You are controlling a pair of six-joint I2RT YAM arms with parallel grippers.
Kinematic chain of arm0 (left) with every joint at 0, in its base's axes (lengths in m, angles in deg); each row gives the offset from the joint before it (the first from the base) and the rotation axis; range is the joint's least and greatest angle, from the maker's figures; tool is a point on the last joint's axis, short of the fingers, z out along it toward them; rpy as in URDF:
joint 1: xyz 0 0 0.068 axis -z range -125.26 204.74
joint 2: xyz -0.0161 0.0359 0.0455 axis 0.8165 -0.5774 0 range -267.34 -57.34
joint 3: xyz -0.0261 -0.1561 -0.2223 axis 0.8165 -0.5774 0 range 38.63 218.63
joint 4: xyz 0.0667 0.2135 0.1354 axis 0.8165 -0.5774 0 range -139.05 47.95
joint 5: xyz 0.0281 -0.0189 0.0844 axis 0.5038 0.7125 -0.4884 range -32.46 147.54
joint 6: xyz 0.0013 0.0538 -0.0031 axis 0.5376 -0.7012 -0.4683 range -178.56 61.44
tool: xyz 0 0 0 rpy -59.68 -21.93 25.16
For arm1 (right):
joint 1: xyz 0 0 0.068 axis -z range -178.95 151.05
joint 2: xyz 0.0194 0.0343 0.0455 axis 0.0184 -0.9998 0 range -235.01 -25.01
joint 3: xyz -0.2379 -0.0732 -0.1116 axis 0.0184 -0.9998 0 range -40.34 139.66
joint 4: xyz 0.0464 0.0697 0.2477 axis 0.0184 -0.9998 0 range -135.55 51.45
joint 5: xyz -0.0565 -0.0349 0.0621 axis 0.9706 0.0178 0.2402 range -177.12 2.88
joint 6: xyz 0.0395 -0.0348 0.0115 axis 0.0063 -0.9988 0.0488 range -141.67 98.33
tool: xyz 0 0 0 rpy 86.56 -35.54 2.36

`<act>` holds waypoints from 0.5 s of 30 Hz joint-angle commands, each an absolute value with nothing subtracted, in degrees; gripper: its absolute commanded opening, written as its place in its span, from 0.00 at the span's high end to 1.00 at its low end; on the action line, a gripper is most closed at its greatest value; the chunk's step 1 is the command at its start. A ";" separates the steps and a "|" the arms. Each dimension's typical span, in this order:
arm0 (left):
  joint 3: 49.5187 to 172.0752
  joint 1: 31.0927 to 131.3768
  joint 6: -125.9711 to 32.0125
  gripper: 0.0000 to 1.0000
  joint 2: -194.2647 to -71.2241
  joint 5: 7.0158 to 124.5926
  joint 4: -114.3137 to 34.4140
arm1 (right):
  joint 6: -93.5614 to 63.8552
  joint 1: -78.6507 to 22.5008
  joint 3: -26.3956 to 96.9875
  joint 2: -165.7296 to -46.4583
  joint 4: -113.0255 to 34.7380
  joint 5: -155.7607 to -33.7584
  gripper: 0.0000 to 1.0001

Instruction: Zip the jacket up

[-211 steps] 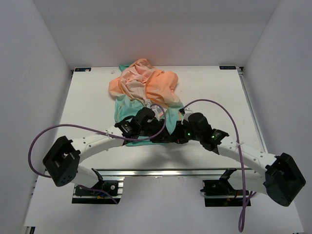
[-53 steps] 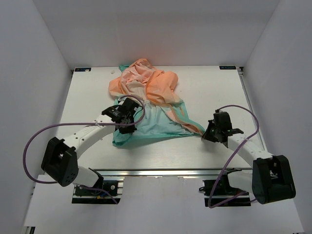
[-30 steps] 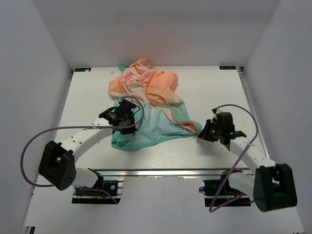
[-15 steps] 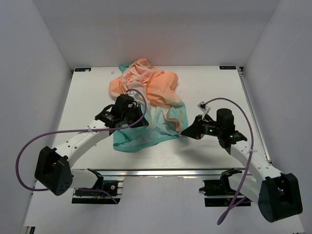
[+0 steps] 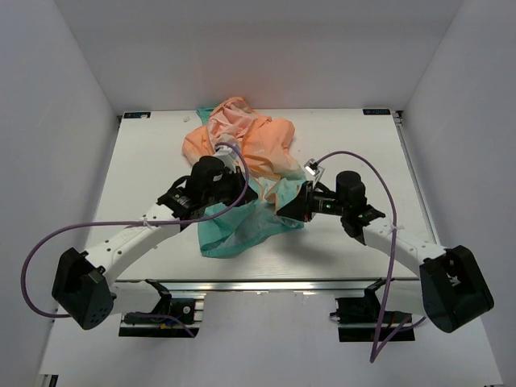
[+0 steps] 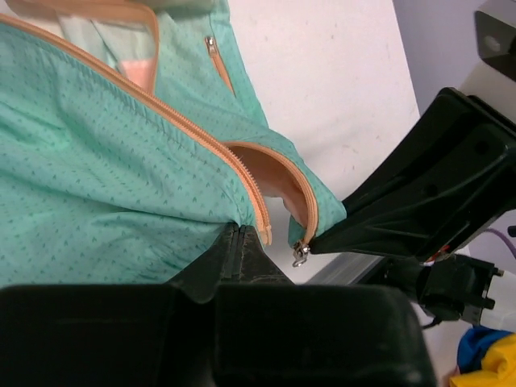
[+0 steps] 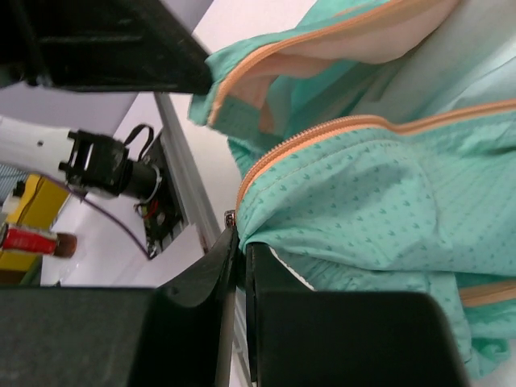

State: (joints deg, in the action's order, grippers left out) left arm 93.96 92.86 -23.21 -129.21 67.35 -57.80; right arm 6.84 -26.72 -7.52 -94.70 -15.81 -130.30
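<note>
- Since half a second ago: right gripper [image 5: 282, 210] swung in toward left gripper [image 5: 242, 196], the two now near each other over mid-table; teal hem [image 5: 234, 234], earlier stretched wider between them, now slack and bunched.
- Jacket [image 5: 250, 145] on white table [image 5: 145, 153]: peach-orange top heaped toward the far edge, teal bottom drawn toward the arms.
- Left gripper: pinched tight on one hem corner of the jacket; in the left wrist view, black fingers [image 6: 230, 262] meeting just where an orange zipper [image 6: 181, 129] track ends.
- Right gripper: clamped almost closed on the opposite front edge, thin teal cloth trapped between its fingers [image 7: 214, 278]; from the left wrist, its black tip touching or just beside a small metal pull [image 6: 300, 256], which of the two impossible to tell.
- Zipper unjoined: two orange toothed tracks running apart across the teal, one front edge curled over with a peach surface showing inside the curl.
- Cloth thin and crinkly, folding into soft ridges; teal part printed all over with tiny darker marks, peach part plain and rumpled.
- Purple cables [image 5: 355, 161] looping from both arms above the smooth tabletop.
</note>
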 commanded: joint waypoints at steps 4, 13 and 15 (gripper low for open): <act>90.40 93.67 -23.93 1.00 -125.19 62.04 -52.17 | 16.20 -26.90 -6.06 -98.57 -1.12 -127.28 1.00; 84.51 95.25 -24.28 1.00 -123.43 58.42 -42.50 | 17.44 -27.07 -2.12 -103.93 2.41 -129.74 1.00; 84.07 95.25 -24.20 1.00 -122.99 56.42 -42.32 | 17.97 -27.07 -1.41 -105.42 2.41 -131.23 1.00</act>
